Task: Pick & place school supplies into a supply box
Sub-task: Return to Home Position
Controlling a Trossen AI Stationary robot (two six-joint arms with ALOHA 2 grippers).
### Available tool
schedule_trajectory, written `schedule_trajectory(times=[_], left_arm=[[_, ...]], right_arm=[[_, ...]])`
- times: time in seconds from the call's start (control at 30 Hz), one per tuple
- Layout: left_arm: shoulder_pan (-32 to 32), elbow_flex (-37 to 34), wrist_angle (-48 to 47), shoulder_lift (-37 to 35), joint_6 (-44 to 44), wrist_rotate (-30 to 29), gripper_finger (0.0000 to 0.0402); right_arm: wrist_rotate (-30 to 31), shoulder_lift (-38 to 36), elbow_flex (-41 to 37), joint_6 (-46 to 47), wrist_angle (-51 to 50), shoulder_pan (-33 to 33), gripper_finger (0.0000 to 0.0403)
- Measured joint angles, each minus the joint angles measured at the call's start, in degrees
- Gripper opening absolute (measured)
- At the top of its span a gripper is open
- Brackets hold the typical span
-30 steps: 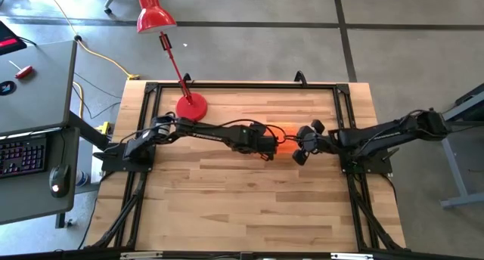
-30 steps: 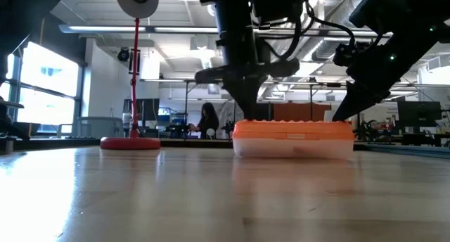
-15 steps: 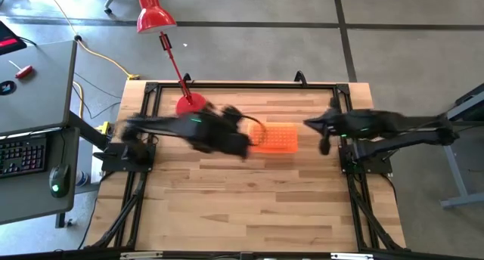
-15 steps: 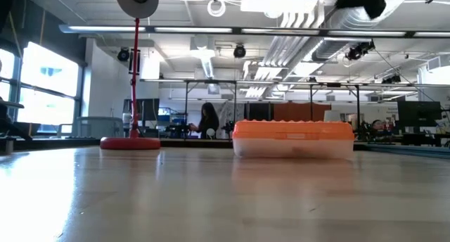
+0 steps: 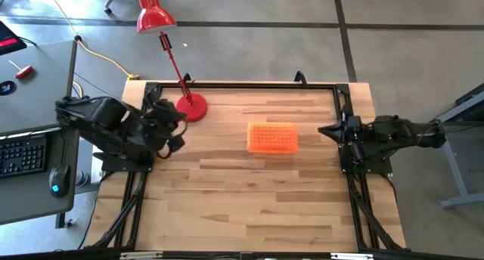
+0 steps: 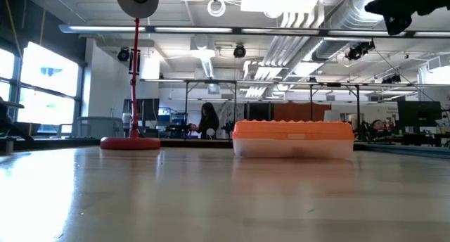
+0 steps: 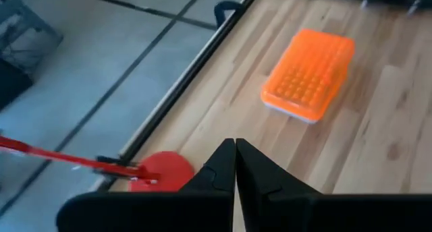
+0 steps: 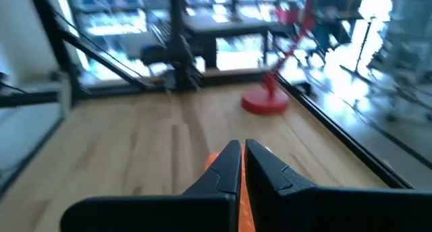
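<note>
1. Wooden table (image 5: pixel 249 207): the near half is bare planks, as the low view shows.
2. Supply box (image 5: pixel 272 137): mid-table, a bit toward the right side. It lies flat on the wood with its orange gridded lid down on the clear base. Nothing touches it. Its contents cannot be made out through the wall.
3. Left gripper (image 7: pixel 235 148): fingers pressed tight together, grasping nothing. It hangs over the table's left edge, just beside the red lamp base (image 5: pixel 190 107) and well apart from the box. The left arm is folded back over its mount. Its wrist view looks past the fingertips to the box farther off.
4. Right gripper (image 8: pixel 242 151): clenched and empty, with no gap between the fingers. It sits at the table's right edge and points inward toward the box, with bare wood between them. The right arm is folded over its mount.
5. The lamp base stands at the far-left part of the table. Its thin red stem leans out past the far edge, and the lamp head (image 5: pixel 155 17) is out over the floor.
6. Off the table to the left is a grey desk (image 5: pixel 38 86) with a keyboard (image 5: pixel 23 156).
7. Farthest out, in the low view, a person (image 6: pixel 208 120) is in the room behind the table. They are small and unclear.
</note>
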Motion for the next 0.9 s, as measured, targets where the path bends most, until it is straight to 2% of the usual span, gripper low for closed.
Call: schedule_trajectory(times=[0.17,0.3,0.43,0.63,0.77,0.9], left_arm=[[0.1,-22.9,22.6,-14.6,5.1,1.6,0.0027],[0.1,-42.3,46.4,-25.7,14.4,6.2,0.0016],[0.1,-57.7,62.9,-34.0,22.0,7.5,0.0026],[0.1,-72.2,72.2,-43.5,22.4,7.6,0.0050],[0.1,-76.3,72.3,-49.7,21.2,7.6,0.0041],[0.1,-77.5,72.3,-55.3,23.7,8.6,0.0023]], right_arm=[[-6.6,-3.7,-5.5,-3.6,9.4,0.8,0.0000],[-11.6,-6.6,-7.1,-4.0,9.9,0.9,0.0000],[-12.9,-9.6,-7.6,-4.0,8.9,0.9,0.0000],[-13.2,-13.5,-8.9,-5.1,9.2,0.9,0.0000],[-13.2,-12.6,-9.3,-5.1,9.1,0.9,0.0000],[-13.1,-12.3,-9.3,-5.1,9.3,0.9,0.0000]])
